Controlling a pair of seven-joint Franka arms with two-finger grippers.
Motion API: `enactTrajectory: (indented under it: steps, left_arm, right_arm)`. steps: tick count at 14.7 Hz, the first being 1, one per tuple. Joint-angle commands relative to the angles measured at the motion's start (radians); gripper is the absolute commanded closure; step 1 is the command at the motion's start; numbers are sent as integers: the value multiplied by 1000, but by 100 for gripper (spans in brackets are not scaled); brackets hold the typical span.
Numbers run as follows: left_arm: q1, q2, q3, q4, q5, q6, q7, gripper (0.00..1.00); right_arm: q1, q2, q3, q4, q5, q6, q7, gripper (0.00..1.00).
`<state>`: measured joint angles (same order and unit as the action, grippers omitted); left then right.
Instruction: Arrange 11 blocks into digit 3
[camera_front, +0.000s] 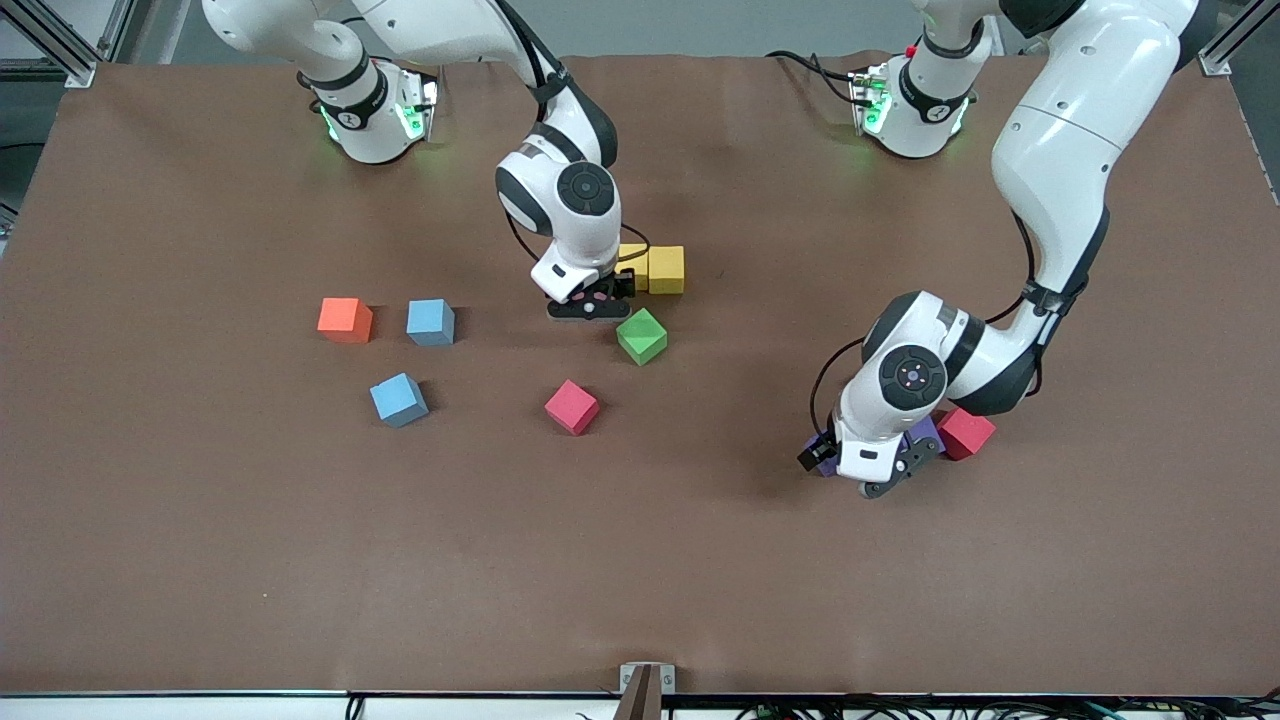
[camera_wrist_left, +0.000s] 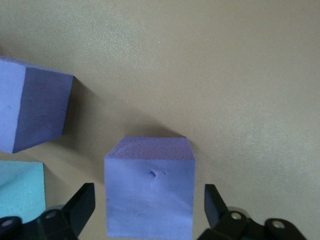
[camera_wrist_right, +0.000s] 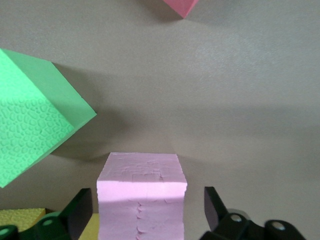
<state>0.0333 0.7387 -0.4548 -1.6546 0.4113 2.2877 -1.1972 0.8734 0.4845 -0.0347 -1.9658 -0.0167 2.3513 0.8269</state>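
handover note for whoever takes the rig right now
Right hand: open, fingers either side of a pink block on the table beside the yellow blocks.
Left hand: open around a purple block, not clamped; second purple block and a red block close by.
Loose: green block, another red block, two light blue blocks.
Done: only the start of a bar.
Left: nearly the whole digit 3.

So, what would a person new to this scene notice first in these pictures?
Probably the two grippers, both low at the table. The right gripper straddles a pink cube beside the yellow cubes and the green cube, with gaps either side. The left gripper, toward the left arm's end, has its jaws around a purple cube, near a red cube.
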Motion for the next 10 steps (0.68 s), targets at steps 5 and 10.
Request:
enactTrajectory:
  steps: [5, 10]
  left_arm:
    - [8, 14, -8, 22, 26, -1, 18, 48]
    - [5, 4, -10, 48, 18, -19, 2, 51]
  right_arm:
    - [-65, -12, -2, 125, 9, -132, -32, 0]
    - [-214, -78, -10, 120, 9, -132, 127, 0]
